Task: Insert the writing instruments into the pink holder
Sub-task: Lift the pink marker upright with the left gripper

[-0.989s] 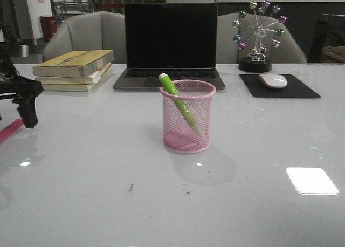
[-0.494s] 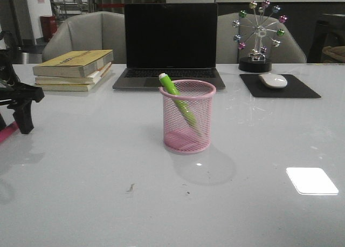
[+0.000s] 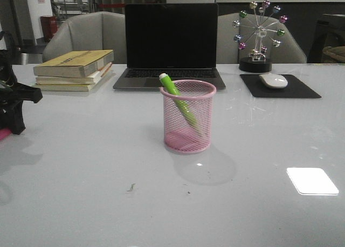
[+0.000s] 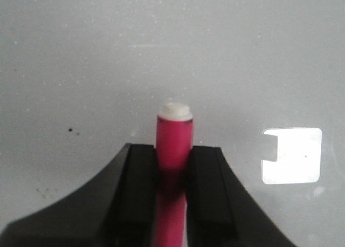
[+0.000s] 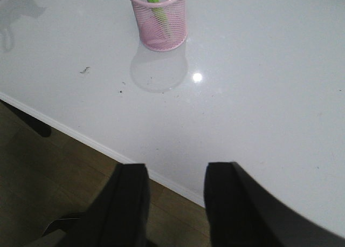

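The pink holder (image 3: 187,117) stands upright mid-table, and it also shows in the right wrist view (image 5: 156,20). A lime green pen (image 3: 171,86) leans inside it, white end up. At the far left edge my left gripper (image 3: 13,115) is low over the table. Only a bit of the magenta pen (image 3: 4,134) shows beneath it. In the left wrist view the gripper (image 4: 173,150) is shut on the magenta pen (image 4: 173,131), both fingers pressing its sides and its white end sticking out beyond them. My right gripper (image 5: 175,169) hangs open and empty over the table's near edge.
Along the back stand a stack of books (image 3: 75,69), an open laptop (image 3: 171,42), a ferris-wheel ornament (image 3: 259,34) and a mouse (image 3: 273,80) on a black pad (image 3: 299,89). The table's near edge (image 5: 81,136) drops to the floor.
My left gripper has shifted left and down at the table's left edge, onto the magenta pen, so less of that pen shows. The holder and green pen have not moved.
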### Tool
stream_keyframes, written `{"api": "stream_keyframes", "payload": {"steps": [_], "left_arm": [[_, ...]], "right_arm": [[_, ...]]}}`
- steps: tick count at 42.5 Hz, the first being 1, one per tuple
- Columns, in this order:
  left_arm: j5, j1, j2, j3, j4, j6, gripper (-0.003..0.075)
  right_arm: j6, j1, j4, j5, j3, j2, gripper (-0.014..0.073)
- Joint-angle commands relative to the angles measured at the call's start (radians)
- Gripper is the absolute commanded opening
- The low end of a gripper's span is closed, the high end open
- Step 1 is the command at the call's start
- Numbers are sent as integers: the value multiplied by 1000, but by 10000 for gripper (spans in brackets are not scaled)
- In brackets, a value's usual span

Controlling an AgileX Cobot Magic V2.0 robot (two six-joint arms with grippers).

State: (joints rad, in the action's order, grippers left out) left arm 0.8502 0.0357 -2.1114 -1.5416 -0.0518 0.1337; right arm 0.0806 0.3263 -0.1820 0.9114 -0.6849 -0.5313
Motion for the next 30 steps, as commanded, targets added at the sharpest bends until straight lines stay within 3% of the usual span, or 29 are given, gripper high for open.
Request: {"api": "stream_keyframes", "payload": {"steps": [1,7,14,24,30], "left_arm": [[-24,-3,110,-19,-5,-13,91],[-97,3,254,45,-39,10,91],[-288,29,471,206,-54,38,91],[-624,131,780,480,-91,38,91],[-903,235,899,644,-179,38,91]], "right_arm": [[3,-6,1,-66,-28,-4,374],[3,-6,1,-66,-28,-4,374],[3,-6,1,-66,-28,-4,374],[3,-6,1,-66,-28,-4,374],[3,-6,1,-66,-28,-4,374]]}}
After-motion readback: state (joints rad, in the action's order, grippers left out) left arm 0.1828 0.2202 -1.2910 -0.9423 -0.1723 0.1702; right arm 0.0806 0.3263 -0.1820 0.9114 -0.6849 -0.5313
